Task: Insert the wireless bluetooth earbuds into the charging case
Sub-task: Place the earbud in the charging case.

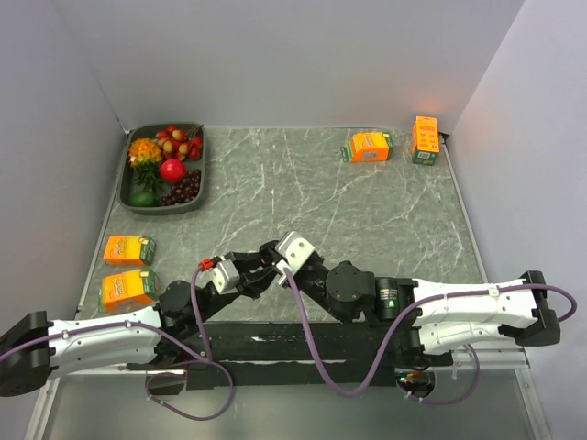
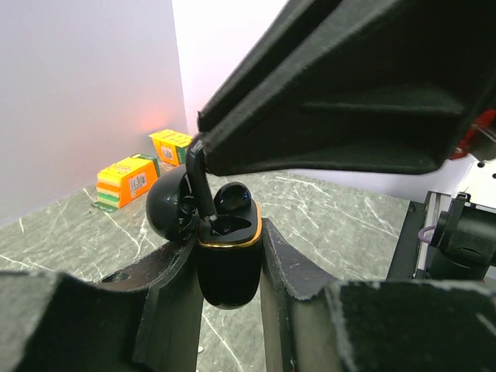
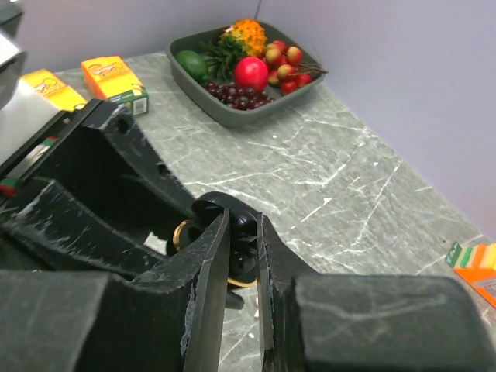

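My left gripper [image 2: 229, 242] is shut on the black charging case [image 2: 227, 263], which has a gold rim and stands upright with its round lid [image 2: 167, 203] swung open to the left. One black earbud [image 2: 232, 198] sits in the case. My right gripper [image 3: 243, 225] hangs over the case mouth, its fingers nearly closed on a small glossy black earbud [image 3: 246, 226] whose thin stem [image 2: 198, 180] reaches down into the case. In the top view both grippers [image 1: 266, 263] meet at the table's near middle. The black earbuds are in view.
A grey tray of fruit [image 1: 196, 188] sits at the far left. Two orange cartons [image 1: 127, 250] [image 1: 127, 290] lie at the near left, and two more [image 1: 369, 147] [image 1: 425, 139] at the far right. Walls close in the left, back and right sides.
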